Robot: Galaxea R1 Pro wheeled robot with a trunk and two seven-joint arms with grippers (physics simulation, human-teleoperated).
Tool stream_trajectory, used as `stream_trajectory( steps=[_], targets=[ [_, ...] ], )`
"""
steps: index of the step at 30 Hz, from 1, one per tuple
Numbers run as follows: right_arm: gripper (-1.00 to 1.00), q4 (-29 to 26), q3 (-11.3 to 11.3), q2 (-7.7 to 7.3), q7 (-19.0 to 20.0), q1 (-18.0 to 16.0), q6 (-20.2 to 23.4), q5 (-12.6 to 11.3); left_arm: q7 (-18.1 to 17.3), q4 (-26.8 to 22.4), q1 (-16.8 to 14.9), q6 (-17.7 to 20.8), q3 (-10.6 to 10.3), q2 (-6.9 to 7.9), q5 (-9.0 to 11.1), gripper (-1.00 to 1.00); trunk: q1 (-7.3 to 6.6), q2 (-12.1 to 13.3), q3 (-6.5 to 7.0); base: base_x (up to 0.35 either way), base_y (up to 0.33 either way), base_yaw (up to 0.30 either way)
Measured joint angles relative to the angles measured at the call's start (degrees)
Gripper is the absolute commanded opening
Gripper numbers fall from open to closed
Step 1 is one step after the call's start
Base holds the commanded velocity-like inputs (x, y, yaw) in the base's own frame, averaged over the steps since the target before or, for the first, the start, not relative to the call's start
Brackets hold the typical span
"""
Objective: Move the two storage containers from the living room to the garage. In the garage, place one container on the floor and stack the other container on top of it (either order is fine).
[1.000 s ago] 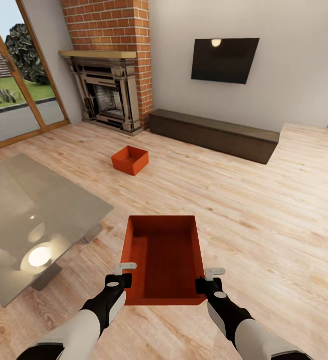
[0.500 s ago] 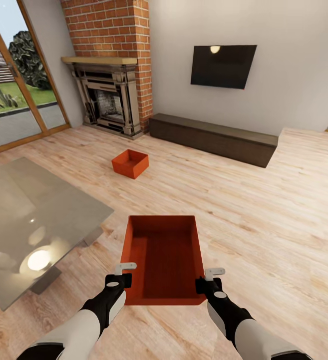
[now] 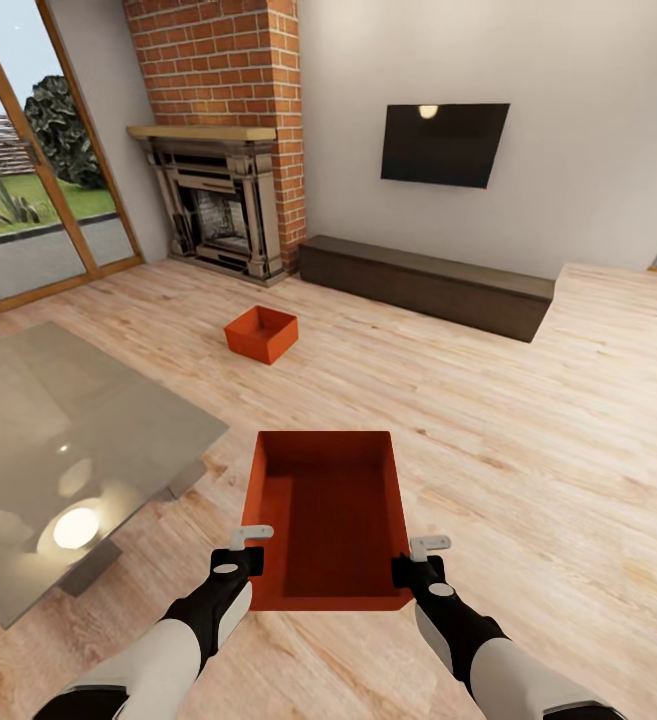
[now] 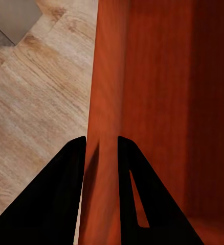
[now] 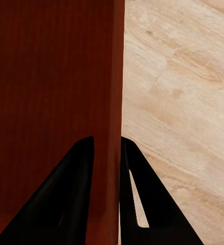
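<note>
Living rm, head view. Held storage container [image 3: 330, 520], orange-red, lidless, sits between both arms low in centre of frame, above the wood-plank floor [image 3: 528, 450]; long axis runs away from robot.

L end effector [image 3: 251, 548] clamped on container's left wall near the near corner; left wrist view shows the two dark fingers [image 4: 56, 204] straddling the thin wall [image 4: 104, 102], one outside, one inside. R end effector [image 3: 416, 556] clamped on the right wall likewise; right wrist view: fingers [image 5: 66, 204] either side of wall [image 5: 114, 102], plank floor [image 5: 183, 127] beyond.

Inside of held container looks empty.

2nd storage container [image 3: 261, 334] on the plank floor further ahead, well apart from the held one, turned at an angle, in front of the fireplace [image 3: 213, 215]. Also empty as far as can be seen.

Surroundings: glass worktop [image 3: 58, 450] to robot's left, near the L arm but not touching container. Red-brick chimney [image 3: 223, 70] above fireplace. Wood-framed glass doors [image 3: 28, 180] far left. Dark low bench [image 3: 428, 285] along back wall, black wall screen [image 3: 443, 143] above it.
</note>
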Motion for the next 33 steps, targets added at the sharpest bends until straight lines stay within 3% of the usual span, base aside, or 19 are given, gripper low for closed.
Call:
stream_trajectory(
  steps=[33],
  targets=[
    [-1.00, 0.0, 0.0, 0.00, 0.0, 0.0, 0.0, 0.0, 0.0, 0.0, 0.0, 0.0, 0.0, 0.00, 0.1, -1.00, 0.00, 0.0, 2.89, 0.000, 0.000, 0.000]
  ],
)
